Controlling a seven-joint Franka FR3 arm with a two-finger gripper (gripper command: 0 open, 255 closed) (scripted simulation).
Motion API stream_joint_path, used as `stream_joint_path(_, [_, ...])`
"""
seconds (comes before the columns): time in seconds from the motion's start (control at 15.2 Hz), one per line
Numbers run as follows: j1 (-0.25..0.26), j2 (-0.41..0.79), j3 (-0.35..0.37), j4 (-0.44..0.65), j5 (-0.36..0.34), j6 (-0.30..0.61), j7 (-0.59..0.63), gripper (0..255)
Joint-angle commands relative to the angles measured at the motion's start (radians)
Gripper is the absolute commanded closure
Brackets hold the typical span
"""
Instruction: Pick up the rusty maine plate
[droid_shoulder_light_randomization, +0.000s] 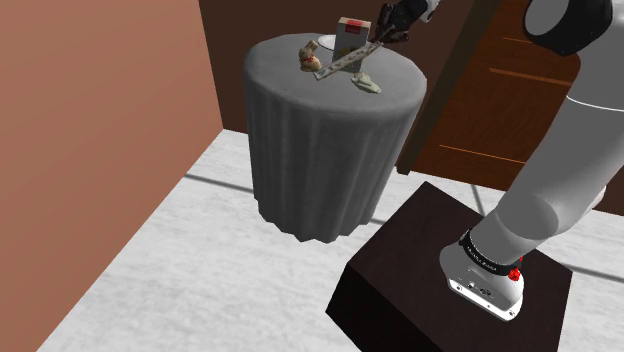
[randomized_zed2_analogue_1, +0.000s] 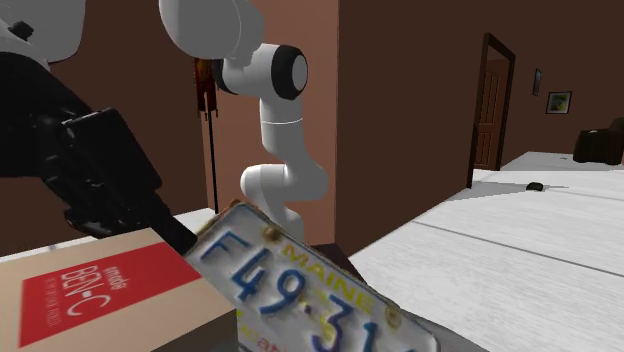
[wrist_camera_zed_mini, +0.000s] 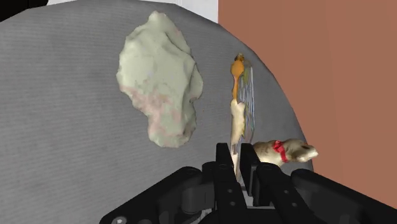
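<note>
So the gripper (wrist_camera_zed_mini: 236, 159) is clamped narrow on the maine plate (randomized_zed2_analogue_1: 300, 290), pinching one end with the plate edge-on between the fingers. The plate hangs tilted over the round grey-draped table (droid_shoulder_light_randomization: 320, 150), just in front of a closed cardboard box (droid_shoulder_light_randomization: 350, 35) with a red label; no idea what's inside it. A white dish (droid_shoulder_light_randomization: 328, 42) sits behind the box, contents hidden. Also on the cloth are a pale lumpy thing (wrist_camera_zed_mini: 159, 83) and a little toy (wrist_camera_zed_mini: 286, 151) with a red ribbon.
</note>
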Motion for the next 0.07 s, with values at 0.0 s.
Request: stream_joint_path(0.0, [0.0, -0.002, 0.0, 0.005, 0.0, -0.005, 0.005, 255])
